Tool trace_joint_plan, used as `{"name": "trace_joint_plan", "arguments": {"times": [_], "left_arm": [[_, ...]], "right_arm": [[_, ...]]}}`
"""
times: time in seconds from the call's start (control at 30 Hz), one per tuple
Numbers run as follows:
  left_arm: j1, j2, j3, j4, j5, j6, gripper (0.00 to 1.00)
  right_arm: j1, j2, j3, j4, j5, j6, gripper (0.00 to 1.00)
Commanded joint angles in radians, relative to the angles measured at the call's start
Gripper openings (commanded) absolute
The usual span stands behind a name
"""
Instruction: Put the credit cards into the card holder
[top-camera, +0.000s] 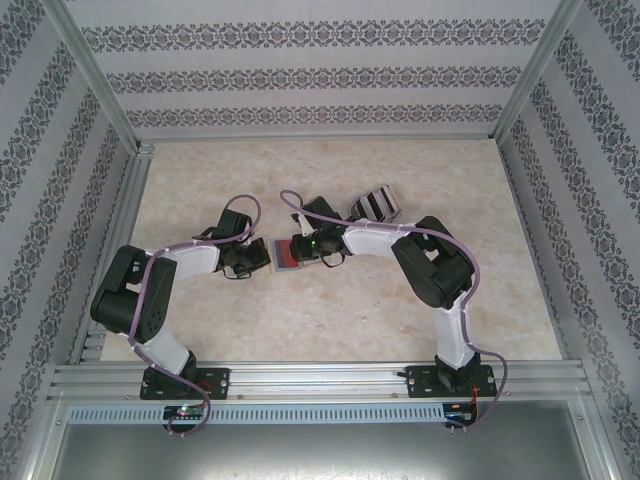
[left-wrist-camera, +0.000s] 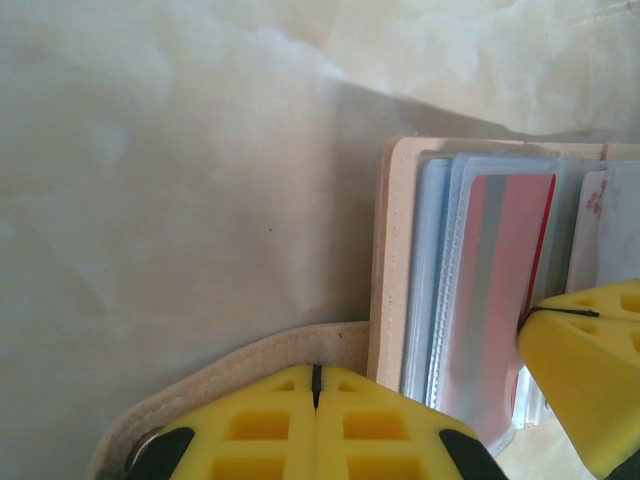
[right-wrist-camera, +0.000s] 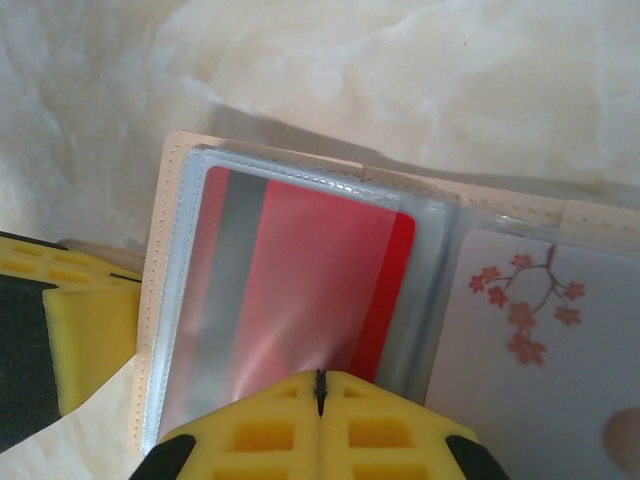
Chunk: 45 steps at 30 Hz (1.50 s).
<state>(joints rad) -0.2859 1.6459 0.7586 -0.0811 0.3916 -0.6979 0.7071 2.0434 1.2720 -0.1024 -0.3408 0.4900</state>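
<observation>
The left gripper (left-wrist-camera: 316, 392) has its fingers closed over the beige strap (left-wrist-camera: 240, 358) of the card holder (right-wrist-camera: 157, 300), which lies open between the arms; whether they pinch the strap I cannot tell. A red card (right-wrist-camera: 300, 280) sits mostly inside a clear sleeve, one edge protruding, with the right gripper (right-wrist-camera: 318, 395) closed at its near edge. A blossom card (right-wrist-camera: 520, 320) lies on the next page. What look like more cards (top-camera: 378, 203) wait farther right, so the task seems partly done.
</observation>
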Motion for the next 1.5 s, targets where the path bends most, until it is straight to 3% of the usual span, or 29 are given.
{"name": "trace_joint_plan", "arguments": {"times": [0.0, 0.4, 1.13, 1.47], "left_arm": [[-0.002, 0.042, -0.023, 0.002, 0.015, -0.01, 0.02], [-0.002, 0.028, -0.006, -0.027, 0.0, 0.004, 0.01], [-0.002, -0.017, 0.016, -0.073, -0.016, 0.008, 0.0], [-0.001, -0.179, 0.093, -0.162, -0.025, -0.01, 0.02]], "right_arm": [[0.007, -0.002, 0.011, -0.024, -0.039, -0.016, 0.09], [0.004, -0.075, -0.002, -0.113, 0.011, -0.054, 0.15], [0.014, 0.016, -0.001, -0.2, 0.112, -0.103, 0.03], [0.014, 0.029, -0.014, -0.173, 0.09, -0.089, 0.03]]}}
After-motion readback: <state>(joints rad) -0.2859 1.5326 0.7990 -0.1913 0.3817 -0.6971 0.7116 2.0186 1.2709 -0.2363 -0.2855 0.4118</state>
